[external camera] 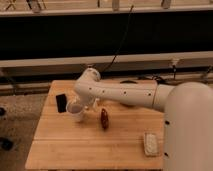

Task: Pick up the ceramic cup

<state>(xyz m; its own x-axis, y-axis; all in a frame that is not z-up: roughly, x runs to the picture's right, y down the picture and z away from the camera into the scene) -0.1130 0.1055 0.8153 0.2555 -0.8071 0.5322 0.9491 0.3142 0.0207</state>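
The ceramic cup is small and white with a wide round rim. It is at the left part of the wooden table, slightly tilted. My white arm reaches in from the right across the table. My gripper comes down at the cup's right side and touches or closely meets its rim. I cannot tell whether the cup rests on the table or is just off it.
A black rectangular object stands just left of the cup. A reddish-brown item lies right of the cup. A white flat packet lies near the front right. A dark railing and cables run behind the table.
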